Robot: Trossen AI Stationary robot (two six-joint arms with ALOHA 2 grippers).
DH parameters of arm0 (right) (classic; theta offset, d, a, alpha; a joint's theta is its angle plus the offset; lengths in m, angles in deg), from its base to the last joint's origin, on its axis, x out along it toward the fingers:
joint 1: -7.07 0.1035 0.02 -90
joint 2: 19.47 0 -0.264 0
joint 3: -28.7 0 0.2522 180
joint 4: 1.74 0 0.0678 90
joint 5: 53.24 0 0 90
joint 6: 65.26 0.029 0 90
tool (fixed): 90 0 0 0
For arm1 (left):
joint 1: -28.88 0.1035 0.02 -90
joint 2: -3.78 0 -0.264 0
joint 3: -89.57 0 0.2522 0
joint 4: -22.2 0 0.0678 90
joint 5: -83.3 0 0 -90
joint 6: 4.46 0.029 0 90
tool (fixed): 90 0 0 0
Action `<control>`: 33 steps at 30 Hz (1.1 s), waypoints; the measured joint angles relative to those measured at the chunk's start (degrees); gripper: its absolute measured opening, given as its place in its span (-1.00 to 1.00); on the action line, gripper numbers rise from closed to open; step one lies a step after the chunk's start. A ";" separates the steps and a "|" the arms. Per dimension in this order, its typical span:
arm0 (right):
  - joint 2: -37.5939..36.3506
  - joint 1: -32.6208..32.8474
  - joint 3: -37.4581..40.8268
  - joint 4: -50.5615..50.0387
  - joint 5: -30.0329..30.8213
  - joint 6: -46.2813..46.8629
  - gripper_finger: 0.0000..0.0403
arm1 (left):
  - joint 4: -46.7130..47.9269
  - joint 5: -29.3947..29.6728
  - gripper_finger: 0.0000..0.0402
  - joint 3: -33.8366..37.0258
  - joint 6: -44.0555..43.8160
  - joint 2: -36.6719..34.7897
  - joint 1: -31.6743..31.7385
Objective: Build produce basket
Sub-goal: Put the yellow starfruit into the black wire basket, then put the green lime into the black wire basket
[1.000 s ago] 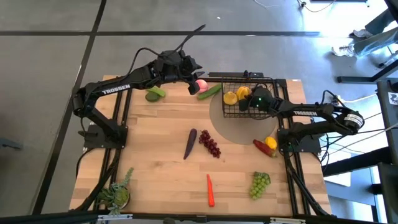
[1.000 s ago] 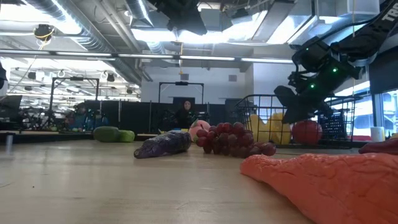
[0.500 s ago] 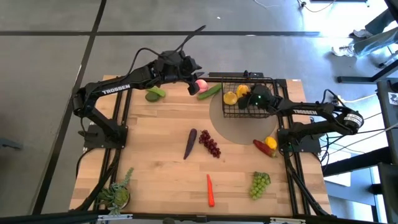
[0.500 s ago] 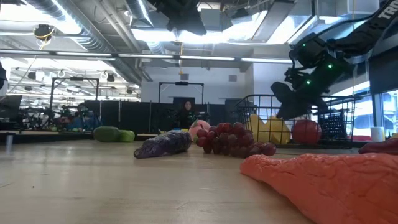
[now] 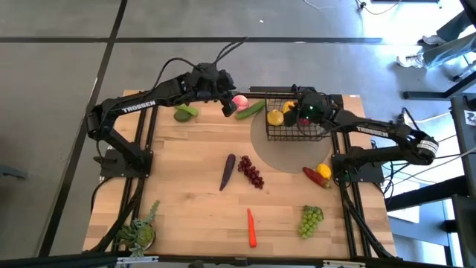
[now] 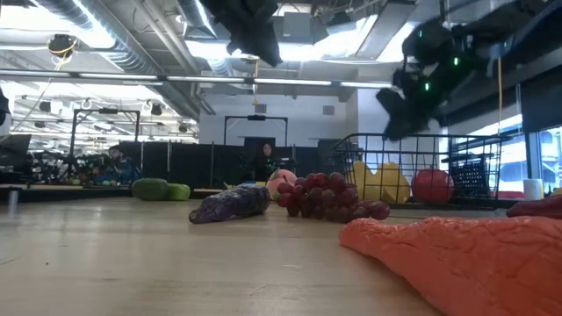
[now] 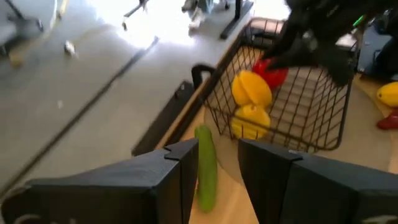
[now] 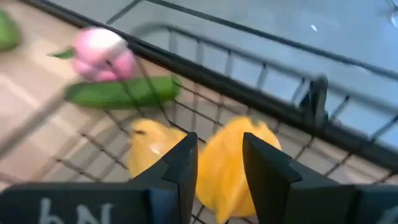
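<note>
The black wire basket (image 5: 296,119) stands at the table's far right on a round mat. Inside lie a yellow pepper (image 8: 231,163), a lemon (image 8: 149,148) and a red piece of produce (image 6: 432,186). My right gripper (image 8: 219,146) hovers open above the basket (image 6: 413,167), holding nothing. My left gripper (image 7: 217,149) hangs open in the air over the cucumber (image 7: 205,167) and next to the pink peach (image 5: 239,100), both on the table just left of the basket.
On the table lie an avocado (image 5: 184,113), an eggplant (image 5: 227,171), dark grapes (image 5: 251,173), a carrot (image 5: 251,227), green grapes (image 5: 311,219), and a red pepper with a lemon (image 5: 318,175). A potted plant (image 5: 140,232) stands at the near left corner.
My right gripper has risen out of the basket to about the height of its rim, leaving the red piece on the basket floor. My left gripper has tipped a little downward over the cucumber.
</note>
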 joint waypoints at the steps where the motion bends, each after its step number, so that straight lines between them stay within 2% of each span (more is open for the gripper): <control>1: -1.02 0.50 -1.50 -1.85 -0.27 -1.50 -0.41 | 0.97 0.00 -0.49 0.02 -1.64 0.00 0.13; 6: -5.08 3.33 -9.73 -10.53 -0.73 -11.30 -0.41 | 7.33 -0.12 -0.49 0.02 -10.39 0.00 1.31; 10: -6.55 4.81 -15.42 -16.03 -3.26 -18.02 -0.41 | 13.05 -4.96 -0.49 0.02 -18.65 0.00 3.13; 14: -7.19 5.02 -19.08 -19.28 -10.59 -22.86 -0.41 | 18.42 -11.12 -0.49 0.02 -24.18 0.00 4.85; 19: -7.19 5.02 -21.89 -22.25 -20.60 -26.05 -0.41 | 25.06 -14.46 -0.49 0.02 -26.98 0.00 5.45; 23: -7.16 5.02 -23.92 -26.19 -25.75 -27.98 -0.41 | 33.13 -14.91 -0.49 0.02 -30.42 0.00 6.06; 27: -7.19 5.02 -26.35 -30.60 -26.44 -29.17 -0.41 | 41.21 -14.57 -0.49 0.02 -32.86 0.00 6.86; 33: -7.19 5.00 -28.32 -32.81 -26.54 -32.52 -0.41 | 48.19 -9.96 -0.49 0.02 -26.14 0.00 8.71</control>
